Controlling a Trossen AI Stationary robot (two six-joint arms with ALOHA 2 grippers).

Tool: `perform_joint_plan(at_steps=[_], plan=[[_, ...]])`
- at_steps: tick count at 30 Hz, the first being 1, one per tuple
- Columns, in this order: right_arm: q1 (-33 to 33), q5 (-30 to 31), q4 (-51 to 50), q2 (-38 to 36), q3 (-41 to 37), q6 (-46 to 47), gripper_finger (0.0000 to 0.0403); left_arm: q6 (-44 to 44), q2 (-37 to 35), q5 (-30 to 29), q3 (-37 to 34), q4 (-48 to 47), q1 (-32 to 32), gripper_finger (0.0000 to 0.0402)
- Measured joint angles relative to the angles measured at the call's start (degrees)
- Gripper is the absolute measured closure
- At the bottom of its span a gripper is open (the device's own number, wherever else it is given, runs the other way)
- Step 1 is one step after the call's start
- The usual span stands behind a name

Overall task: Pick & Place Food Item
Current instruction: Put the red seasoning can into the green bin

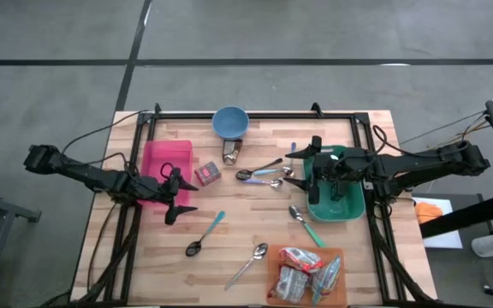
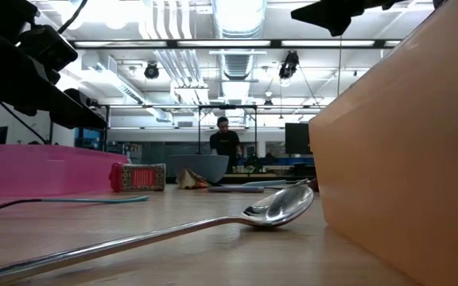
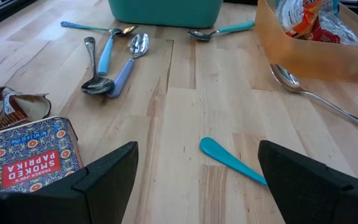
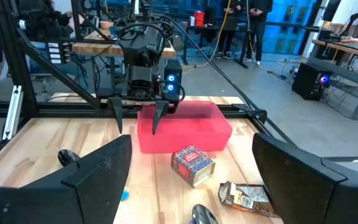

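Note:
A paprika tin (image 1: 208,174) stands on the table beside the pink bin (image 1: 155,154), and a torn brown packet (image 1: 232,151) lies on the wood behind it. Red-and-white food packets (image 1: 305,272) lie in the orange tray (image 1: 341,253) at the near right. My left gripper (image 1: 182,195) hovers open at the pink bin's near right corner, with the tin (image 3: 27,152) just ahead of one finger. My right gripper (image 1: 298,168) is open above the left rim of the teal bin (image 1: 353,211). Neither holds anything.
A blue bowl (image 1: 229,121) sits at the far edge. Several spoons lie between the bins (image 1: 261,175), and others lie toward the near edge (image 1: 204,235), (image 1: 248,263), (image 1: 306,224). Bare wood shows between the pink bin and the tray. A person stands in the room behind (image 2: 226,141).

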Motion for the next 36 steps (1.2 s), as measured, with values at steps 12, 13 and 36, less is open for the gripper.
perform_joint_plan(at_steps=[12,13,36], plan=[[0.0,0.0,0.0,0.0,0.0,0.0,0.0072,0.0,0.0,0.0,0.0,0.0,0.0,0.0066],[0.0,0.0,0.0,0.0,0.0,0.0,0.0072,0.0,0.0,0.0,0.0,0.0,0.0,0.0066],[0.0,0.0,0.0,0.0,0.0,0.0,0.0072,-6.0,0.0,-2.6,0.0,0.0,0.0,0.0066]])
